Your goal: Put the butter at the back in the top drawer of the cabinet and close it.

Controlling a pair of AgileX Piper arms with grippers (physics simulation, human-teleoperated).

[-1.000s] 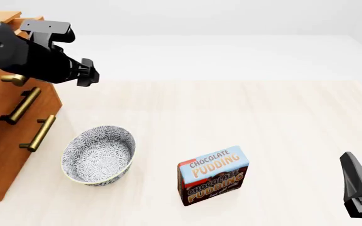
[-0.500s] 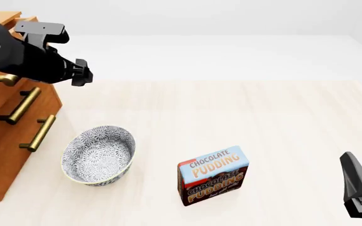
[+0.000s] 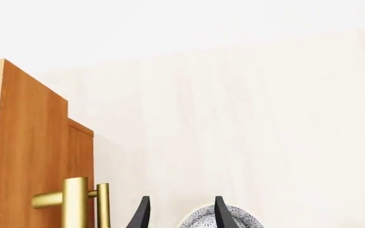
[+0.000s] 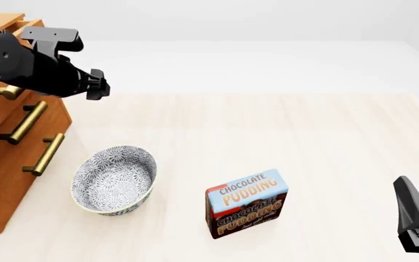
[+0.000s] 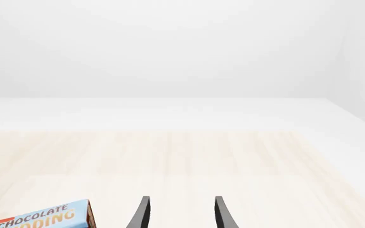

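Note:
The butter is not in view in any frame. The wooden cabinet (image 4: 6, 180) stands at the far left and also shows in the left wrist view (image 3: 36, 142). My left arm hides most of the top drawer; its brass handle (image 4: 6, 91) shows just below the arm and again in the left wrist view (image 3: 74, 199). I cannot tell how far the drawer stands out. My left gripper (image 4: 96, 84) is open and empty in front of the cabinet's top; its wrist view (image 3: 180, 216) shows the gap. My right gripper (image 4: 415, 218) is open and empty at the near right (image 5: 180, 213).
A patterned grey bowl (image 4: 115, 179) stands to the right of the cabinet, and its rim shows in the left wrist view (image 3: 217, 221). A Chocolate Pudding box (image 4: 247, 203) stands upright near the front middle; its corner shows in the right wrist view (image 5: 40, 218). The two lower drawer handles (image 4: 42, 154) stick out.
My left arm moved a little to the left, then edged back right. The top drawer's handle shifted slightly left with it. The right arm has not moved.

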